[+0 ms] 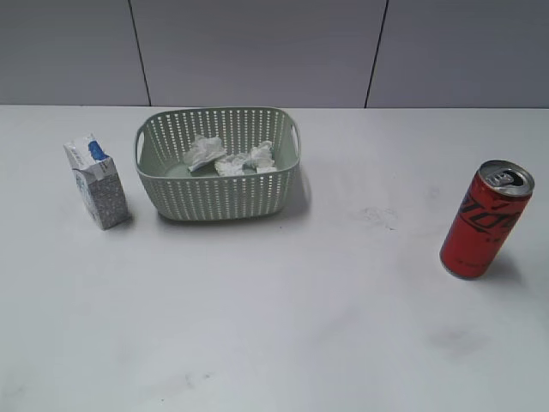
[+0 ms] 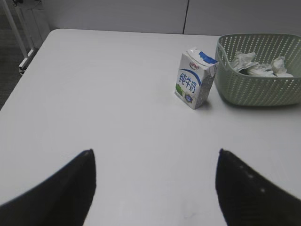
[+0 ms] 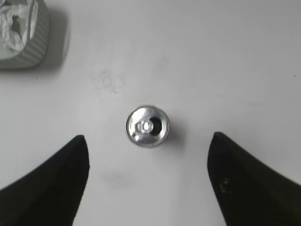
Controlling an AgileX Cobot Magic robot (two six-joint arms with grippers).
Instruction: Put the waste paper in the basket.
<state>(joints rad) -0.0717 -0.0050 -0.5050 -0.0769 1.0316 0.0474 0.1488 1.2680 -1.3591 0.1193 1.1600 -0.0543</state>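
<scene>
A pale green perforated basket (image 1: 219, 196) stands at the back left of the table. Crumpled white waste paper (image 1: 232, 158) lies inside it. The basket also shows in the left wrist view (image 2: 254, 89) with the paper (image 2: 258, 66) in it, and its corner shows in the right wrist view (image 3: 28, 56). My left gripper (image 2: 155, 155) is open and empty over bare table, well short of the basket. My right gripper (image 3: 148, 141) is open and empty, looking straight down from high above the can. Neither gripper shows in the exterior view.
A small blue-and-white milk carton (image 1: 97, 182) stands left of the basket, also in the left wrist view (image 2: 194, 79). An opened red soda can (image 1: 485, 220) stands at the right, seen top-down in the right wrist view (image 3: 147, 126).
</scene>
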